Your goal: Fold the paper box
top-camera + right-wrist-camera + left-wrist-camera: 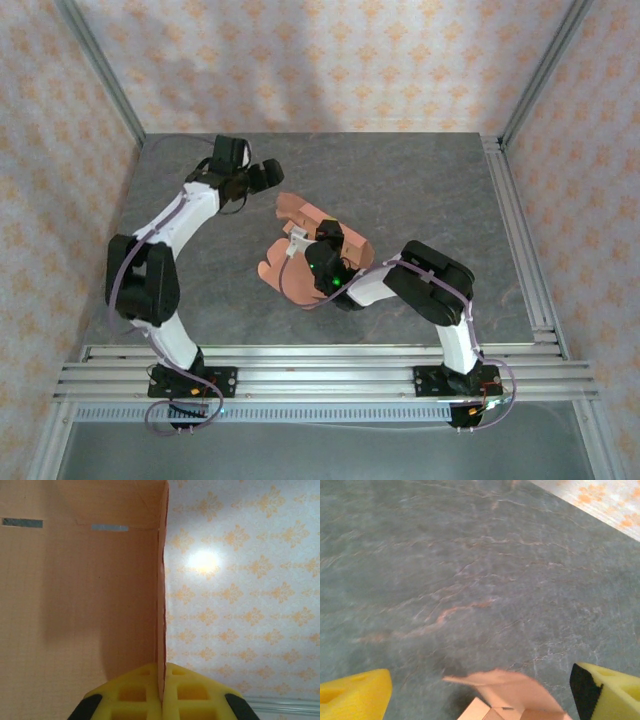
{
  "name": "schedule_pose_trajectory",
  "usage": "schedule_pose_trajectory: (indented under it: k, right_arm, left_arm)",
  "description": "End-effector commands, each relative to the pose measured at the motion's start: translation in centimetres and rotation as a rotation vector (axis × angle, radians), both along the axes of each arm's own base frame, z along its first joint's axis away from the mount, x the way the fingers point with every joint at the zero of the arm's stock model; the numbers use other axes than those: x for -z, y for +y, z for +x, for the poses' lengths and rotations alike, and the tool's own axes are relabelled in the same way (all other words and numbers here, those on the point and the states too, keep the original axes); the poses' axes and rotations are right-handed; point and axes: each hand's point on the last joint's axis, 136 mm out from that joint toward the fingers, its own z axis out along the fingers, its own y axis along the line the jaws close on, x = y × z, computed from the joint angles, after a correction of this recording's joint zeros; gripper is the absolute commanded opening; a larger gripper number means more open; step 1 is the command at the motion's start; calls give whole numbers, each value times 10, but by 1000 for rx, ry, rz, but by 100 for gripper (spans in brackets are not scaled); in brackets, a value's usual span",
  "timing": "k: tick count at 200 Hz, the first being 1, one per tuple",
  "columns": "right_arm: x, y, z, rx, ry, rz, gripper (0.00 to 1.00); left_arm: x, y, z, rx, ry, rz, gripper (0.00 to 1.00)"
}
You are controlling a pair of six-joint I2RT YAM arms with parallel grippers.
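Note:
The paper box [278, 262] is salmon-orange card, partly raised off the grey table [420, 190] at its middle. My right gripper [302, 243] is shut on it. In the right wrist view the yellow fingers [135, 692] pinch a thin upright card wall [161, 605], with a broad panel of the paper box [75, 605] to the left. My left gripper [270, 180] hovers just beyond the box's far-left flap [293, 208], open. In the left wrist view its yellow fingers [355, 695] stand wide apart, and a curved flap of the paper box [515, 687] lies below them, untouched.
Patterned walls [330, 60] close in the table on three sides. An aluminium rail frame [320, 375] runs along the near edge with both arm bases on it. Bare grey tabletop [470, 580] stretches ahead of the left gripper.

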Motion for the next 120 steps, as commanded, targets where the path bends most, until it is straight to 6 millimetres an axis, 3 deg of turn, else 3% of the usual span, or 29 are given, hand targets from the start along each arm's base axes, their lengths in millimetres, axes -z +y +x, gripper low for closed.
schedule_pose_trajectory:
  k: [1,30,63,88,120]
  right_arm:
    - [5,4,-5,-14,1,-6,0]
    - [7,7,-8,-25,20,-1,0]
    - [6,8,-7,-22,26,2,0]
    - [7,8,-8,-19,35,1,0]
    - [7,7,-8,-15,42,13,0]
  left_arm:
    - [11,-10,10,127,66,20,88]
    - [34,-24,37,207,143,18,80]
    - [57,-39,56,287,213,-10,58]
    - [67,-49,53,342,271,-44,42]
    - [68,-53,35,399,287,-64,40]
